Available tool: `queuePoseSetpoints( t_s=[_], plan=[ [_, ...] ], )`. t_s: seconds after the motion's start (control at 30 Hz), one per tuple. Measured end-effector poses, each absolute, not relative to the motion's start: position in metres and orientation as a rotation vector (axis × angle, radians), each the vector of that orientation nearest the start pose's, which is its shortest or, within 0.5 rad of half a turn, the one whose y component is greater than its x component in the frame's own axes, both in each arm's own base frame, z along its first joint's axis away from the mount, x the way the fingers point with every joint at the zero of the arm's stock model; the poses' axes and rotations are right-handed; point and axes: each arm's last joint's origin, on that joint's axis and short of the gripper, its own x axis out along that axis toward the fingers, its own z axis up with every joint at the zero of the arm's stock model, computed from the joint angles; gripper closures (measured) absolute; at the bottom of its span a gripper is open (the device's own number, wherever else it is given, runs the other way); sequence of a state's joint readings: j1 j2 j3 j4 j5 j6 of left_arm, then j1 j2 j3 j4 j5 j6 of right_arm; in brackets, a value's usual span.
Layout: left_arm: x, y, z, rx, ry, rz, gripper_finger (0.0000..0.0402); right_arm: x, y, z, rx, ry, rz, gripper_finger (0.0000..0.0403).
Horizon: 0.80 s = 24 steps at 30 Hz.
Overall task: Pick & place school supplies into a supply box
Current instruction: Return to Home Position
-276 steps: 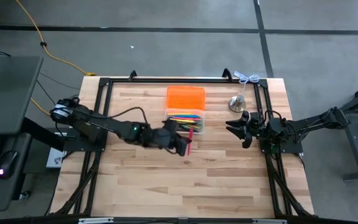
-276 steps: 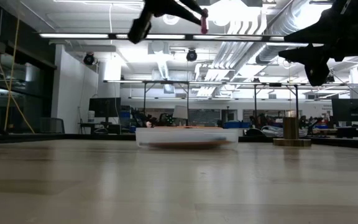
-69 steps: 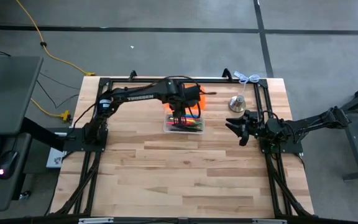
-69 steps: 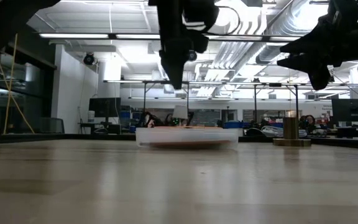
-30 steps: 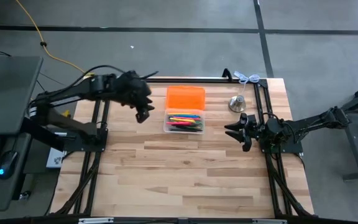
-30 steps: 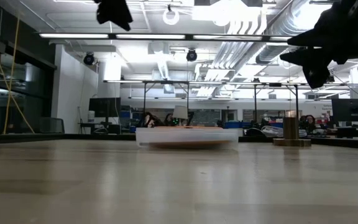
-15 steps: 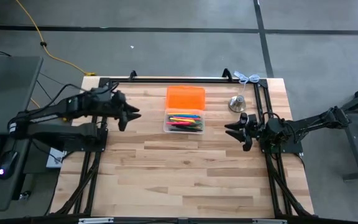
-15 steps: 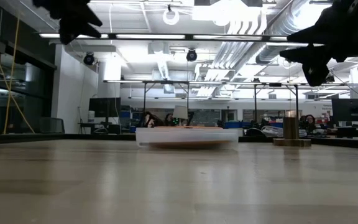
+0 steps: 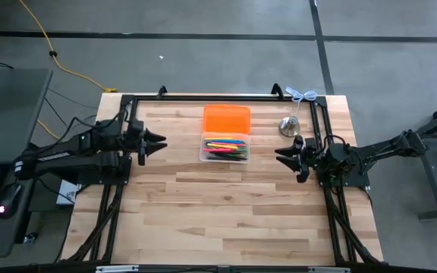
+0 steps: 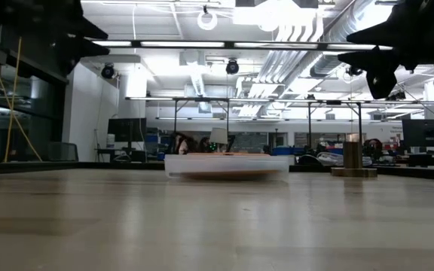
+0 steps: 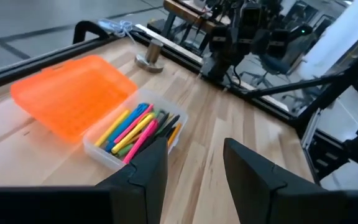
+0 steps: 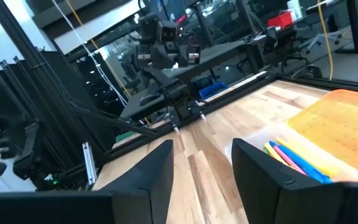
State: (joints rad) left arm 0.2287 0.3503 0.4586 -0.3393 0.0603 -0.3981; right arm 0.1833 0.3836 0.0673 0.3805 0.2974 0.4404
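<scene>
The supply box [image 9: 224, 148], clear and low, rests flat on the table's far middle; it also shows in the low view [image 10: 226, 165]. School supplies lie inside it: yellow, pink, blue and green pens [image 11: 138, 124]. My left gripper [image 9: 158, 145] hangs open and empty over the table's left side, pointing at the box from well short of it [image 11: 194, 155]. My right gripper [image 9: 283, 155] hangs open and empty at the right side, also pointing toward the box [image 12: 201, 155].
A bright orange rectangular piece [image 9: 226, 119] lies against the box's far side. A silver bell [image 9: 289, 125] stands at the far right. Black frame rails [image 9: 203, 97] run along the far and side edges. Bare wood [image 9: 226, 212] spreads over the near half.
My left gripper has drawn back from beside the box toward the table's left edge. It has tipped from pointing down to nearly level. It has opened and is now empty.
</scene>
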Motion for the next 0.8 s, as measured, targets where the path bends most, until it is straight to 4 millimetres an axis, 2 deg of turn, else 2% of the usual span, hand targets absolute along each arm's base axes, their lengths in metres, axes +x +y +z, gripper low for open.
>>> queuePoseSetpoints(
  t_s=[0.33,0.5,0.67,0.8],
  plan=[
    [0.112,0.023,0.225,-0.421,0.124,0.135,0.022,0.121,0.013,0.189,0.456,-0.091,-0.12,0.0263],
    [0.115,0.02,0.218,-0.416,0.09,0.072,0.022,0.121,0.013,0.189,0.456,-0.09,-0.121,0.0263],
    [0.117,0.009,0.217,-0.409,0.108,-0.016,0.022,0.121,0.013,0.189,0.455,-0.089,-0.12,0.0263],
    [0.117,0.0,0.217,-0.391,0.104,0.004,0.022,0.121,0.013,0.189,0.449,-0.088,-0.118,0.0263]
  ],
)
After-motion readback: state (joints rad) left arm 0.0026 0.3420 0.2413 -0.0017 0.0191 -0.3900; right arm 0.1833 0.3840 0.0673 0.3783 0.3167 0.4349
